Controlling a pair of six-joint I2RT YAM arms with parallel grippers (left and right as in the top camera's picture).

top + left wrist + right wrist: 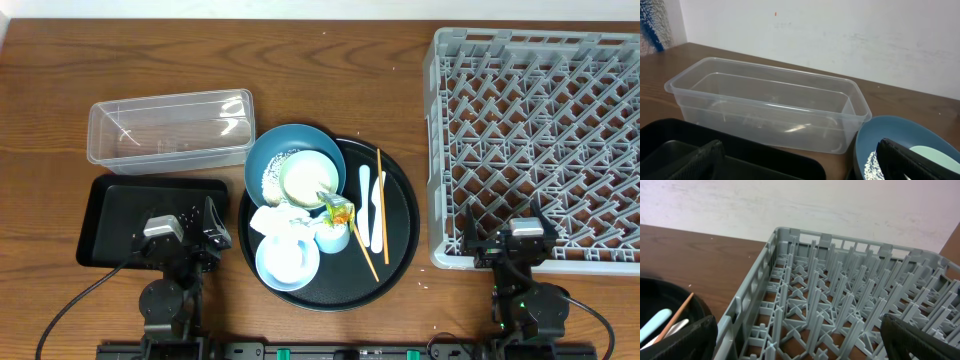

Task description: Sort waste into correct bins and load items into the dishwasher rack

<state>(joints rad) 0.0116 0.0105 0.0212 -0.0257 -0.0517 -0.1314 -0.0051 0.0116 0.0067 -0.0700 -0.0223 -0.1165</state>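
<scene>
L gripper (183, 228): jaws wide apart, holding nothing, over flat black tray (110, 205) at 8 o'clock. R gripper (515, 232): jaws apart, holding nothing, at near edge of grey rack (440, 150), 3 o'clock. Clear tub (170, 100) at 10. Round black tray (402, 235) ctr: dark blue bowl (262, 158) w/ rice grains (272, 176) + pale green bowl (308, 178); napkin (272, 220), wrapper (339, 212), cup (336, 240), light blue bowl (287, 262), chopsticks (381, 200), spoon (366, 192), poss. two pcs.

The overhead camera looks straight down on the whole table (60, 60). The left wrist camera sits low behind its fingers (695, 161), facing the clear plastic tub (765, 107) just ahead; the right wrist camera likewise faces the grey dishwasher rack (840, 305). Overhead shares both.
</scene>
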